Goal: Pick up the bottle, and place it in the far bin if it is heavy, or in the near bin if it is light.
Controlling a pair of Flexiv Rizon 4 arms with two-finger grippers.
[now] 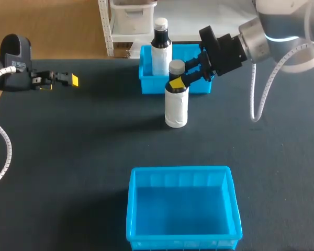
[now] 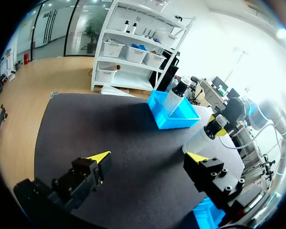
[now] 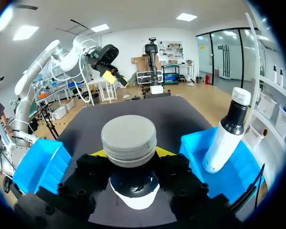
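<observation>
While my left arm comes in from the left side, my left claw hangs over the dark table, well apart from everything else. Its two yellow-tipped fingers stand spread wide, with nothing between them.

Toward the middle, the near bin sits at the table's near edge, bright blue and open-topped. Straight across from it, at the far edge, is the far bin, also blue. A second bottle, white with a black neck and white cap, stands in the far bin's left part and leans a little against its wall.

The bottle is upright just in front of the far bin, between the two bins and nearer the far one. It has a white body, a black neck and a grey ribbed cap. I cannot tell whether its base touches the table.

My right claw has hold of it. The fingers are closed on the black neck from both sides, right under the cap, with a yellow tip showing on each side in the right wrist view. My right arm reaches in from the far right corner, over the far bin.
</observation>
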